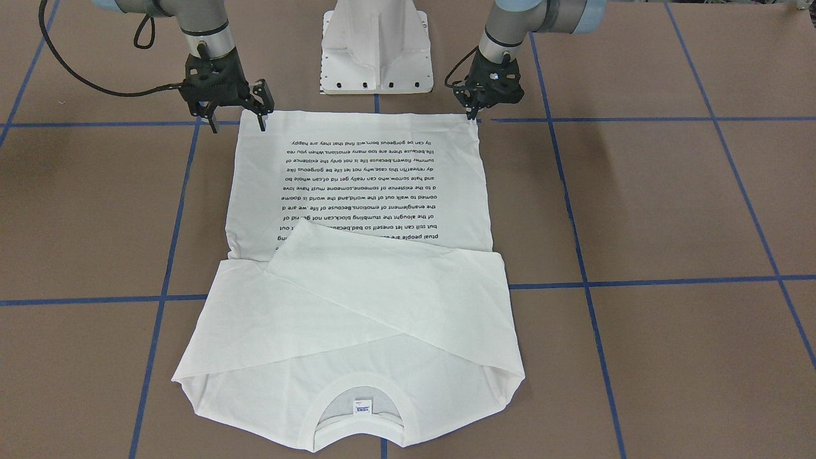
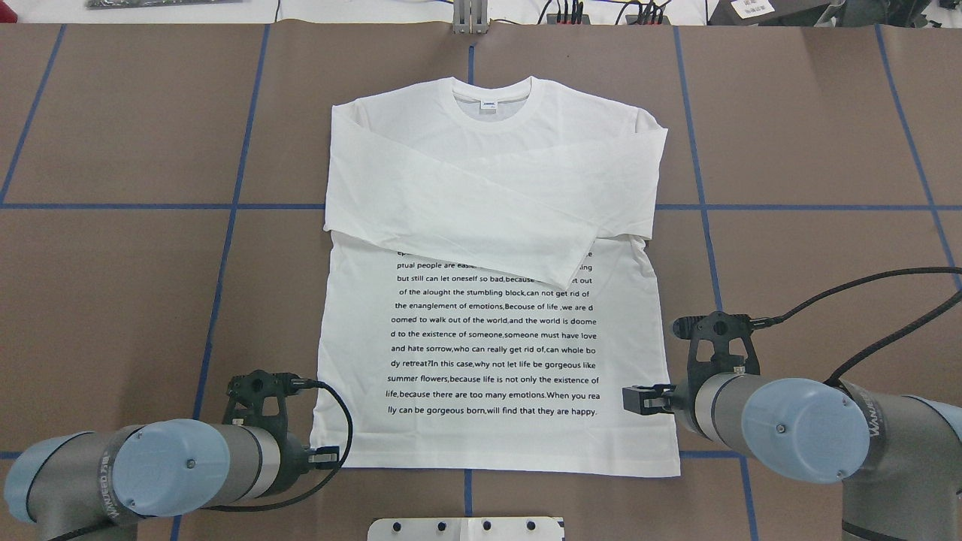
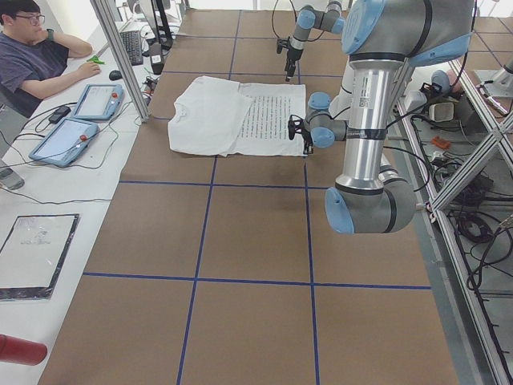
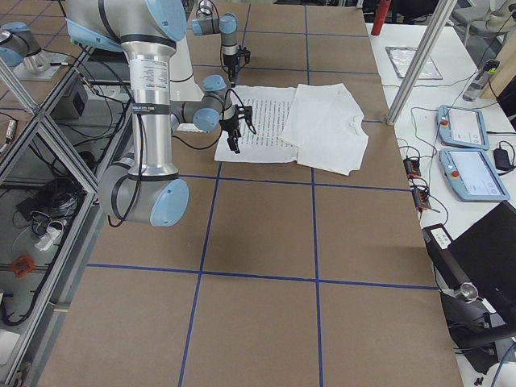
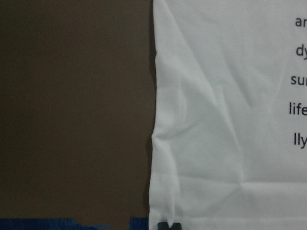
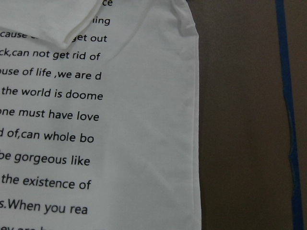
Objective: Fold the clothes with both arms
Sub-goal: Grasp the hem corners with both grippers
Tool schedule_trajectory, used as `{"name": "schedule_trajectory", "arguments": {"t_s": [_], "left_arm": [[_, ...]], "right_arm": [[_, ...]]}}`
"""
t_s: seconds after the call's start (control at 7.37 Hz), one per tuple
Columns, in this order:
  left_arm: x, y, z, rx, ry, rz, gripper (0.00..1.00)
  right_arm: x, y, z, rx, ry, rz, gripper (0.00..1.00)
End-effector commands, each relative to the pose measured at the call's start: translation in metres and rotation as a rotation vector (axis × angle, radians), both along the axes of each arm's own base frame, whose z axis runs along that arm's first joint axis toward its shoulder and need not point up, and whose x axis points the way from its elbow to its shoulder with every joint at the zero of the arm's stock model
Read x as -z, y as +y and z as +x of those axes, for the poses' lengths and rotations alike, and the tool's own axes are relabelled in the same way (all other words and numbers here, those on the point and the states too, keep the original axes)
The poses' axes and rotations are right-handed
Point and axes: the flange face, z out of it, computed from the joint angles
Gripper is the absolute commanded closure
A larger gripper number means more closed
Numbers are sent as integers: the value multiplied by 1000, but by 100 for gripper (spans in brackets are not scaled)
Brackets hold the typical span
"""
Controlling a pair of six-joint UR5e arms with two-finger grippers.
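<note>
The white long-sleeved T-shirt (image 1: 357, 191) lies flat, print side up, with both sleeves folded across the chest (image 2: 488, 203). The neck with its small label (image 1: 362, 407) points away from the robot. My left gripper (image 1: 473, 116) is down at the hem's left corner; its jaws are together, pinching the hem edge, and its fingertips (image 5: 168, 225) show at the bottom of the left wrist view with creases running toward them. My right gripper (image 1: 237, 125) is open, its fingers straddling the hem's right corner some way above the table. The right wrist view shows the shirt's print and side edge (image 6: 194, 120).
The white pedestal base (image 1: 375, 51) stands just behind the hem. Blue tape lines (image 2: 225, 225) grid the brown table. A black cable (image 1: 95, 86) loops from the right arm. An operator (image 3: 32, 56) sits at a side table with tablets (image 3: 80, 120).
</note>
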Motion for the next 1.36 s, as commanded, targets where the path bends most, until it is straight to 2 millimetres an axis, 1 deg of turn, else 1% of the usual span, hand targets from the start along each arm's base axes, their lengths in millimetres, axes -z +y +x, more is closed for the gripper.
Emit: {"name": "schedule_trajectory", "arguments": {"t_s": [0.0,0.14,0.27,0.41,0.54,0.68,0.81,1.09,1.22], "left_arm": [[13,-6,-9,12,26,2,100],[40,-14,-21,28,84,9,100],[50,-20,-29,39,105,12,100],[56,-26,-30,51,116,16,100],[57,-26,-30,53,119,16,100],[59,-26,-30,54,123,18,100],[62,-26,-31,54,129,19,100],[63,-26,-32,56,132,20,100],[65,-26,-32,56,135,21,100]], "right_arm": [[-3,2,-2,-3,1,-9,0],[-3,6,-1,-12,-36,-18,0],[-22,11,10,-8,-75,-11,0],[-45,18,22,-16,-118,-13,0],[-49,33,16,-47,-126,-12,1],[-48,55,2,-69,-123,18,6],[-52,63,-4,-66,-76,25,17],[-57,72,-9,-65,-44,29,30],[-58,83,-14,-75,-35,15,38]]}}
